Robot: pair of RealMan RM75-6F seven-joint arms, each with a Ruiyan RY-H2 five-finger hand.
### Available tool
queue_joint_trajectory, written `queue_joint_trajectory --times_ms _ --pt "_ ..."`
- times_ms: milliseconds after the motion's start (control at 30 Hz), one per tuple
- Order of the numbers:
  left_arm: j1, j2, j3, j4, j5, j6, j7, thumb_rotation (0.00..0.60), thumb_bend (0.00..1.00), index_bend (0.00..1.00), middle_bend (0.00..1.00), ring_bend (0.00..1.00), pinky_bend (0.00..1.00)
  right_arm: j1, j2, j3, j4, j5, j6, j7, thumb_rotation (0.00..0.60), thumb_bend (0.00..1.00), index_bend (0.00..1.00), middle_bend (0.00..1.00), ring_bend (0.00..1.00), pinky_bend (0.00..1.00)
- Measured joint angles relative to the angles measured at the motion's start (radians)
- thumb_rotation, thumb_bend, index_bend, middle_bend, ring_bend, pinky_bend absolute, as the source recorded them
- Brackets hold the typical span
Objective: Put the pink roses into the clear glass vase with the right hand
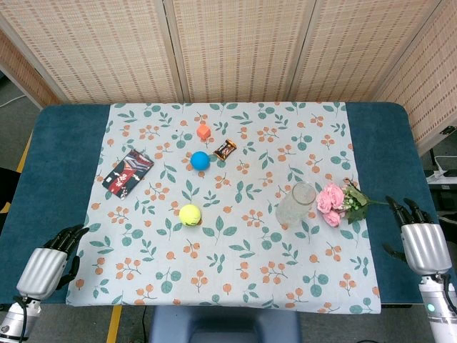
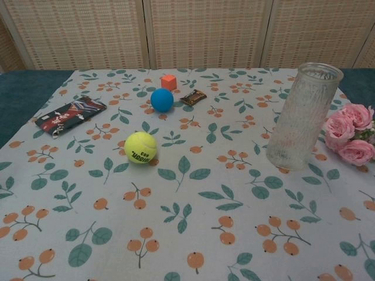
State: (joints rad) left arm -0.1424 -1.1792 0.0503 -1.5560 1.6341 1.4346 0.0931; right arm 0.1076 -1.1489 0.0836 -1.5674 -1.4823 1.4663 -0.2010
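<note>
Roses (image 1: 333,202): lying just right of the vase (image 1: 295,204).
Right hand (image 1: 420,241): empty, fingers spread, right of vase.
Left hand (image 1: 50,263): empty, fingers apart.

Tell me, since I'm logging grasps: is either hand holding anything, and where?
Nothing is held. The left hand and right hand are empty; the roses lie beside the vase.

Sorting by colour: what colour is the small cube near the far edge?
Orange; the cube shows best in the chest view.

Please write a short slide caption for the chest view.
Upright clear glass vase beside pink roses lying on the leaf-patterned tablecloth, before any grasp.
</note>
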Motion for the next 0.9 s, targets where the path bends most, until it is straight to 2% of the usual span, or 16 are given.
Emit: queue_joint_trajectory --times_ms 133,233,400,500,667,900 --pt "0.0 0.001 0.0 -0.001 0.001 0.001 -0.001 0.6 0.64 0.12 0.12 0.15 0.42 0.0 -0.004 0.004 -0.003 0.007 0.001 0.012 0.6 0.02 0.09 0.25 0.11 0.32" --pt "0.0 0.001 0.0 -0.001 0.0 0.001 -0.002 0.6 0.64 0.12 0.12 0.15 0.42 0.001 -0.006 0.008 -0.005 0.017 -0.004 0.023 0.6 0.02 0.1 0.28 0.15 0.41" --pt "-0.002 -0.001 0.0 0.002 0.0 -0.003 -0.004 0.6 0.64 0.12 0.12 0.15 0.42 0.01 -0.008 0.017 -0.002 0.046 -0.026 -0.002 0.6 0.02 0.13 0.61 0.52 0.76" --pt "-0.003 -0.002 0.003 0.002 0.002 -0.007 -0.004 0.6 0.64 0.12 0.12 0.15 0.42 0.025 -0.01 0.028 -0.001 0.097 -0.068 -0.038 0.6 0.02 0.13 0.72 0.62 0.87" --pt "-0.003 -0.002 0.004 0.002 0.007 -0.003 -0.005 0.6 0.64 0.12 0.12 0.15 0.42 0.083 -0.047 0.066 0.041 0.215 -0.182 -0.077 0.6 0.02 0.14 0.84 0.73 0.97" --pt "0.001 0.004 0.0 -0.002 -0.008 -0.002 -0.01 0.6 0.64 0.12 0.12 0.15 0.42 0.185 -0.128 0.097 0.198 0.275 -0.377 0.0 0.6 0.02 0.14 0.88 0.77 1.0"
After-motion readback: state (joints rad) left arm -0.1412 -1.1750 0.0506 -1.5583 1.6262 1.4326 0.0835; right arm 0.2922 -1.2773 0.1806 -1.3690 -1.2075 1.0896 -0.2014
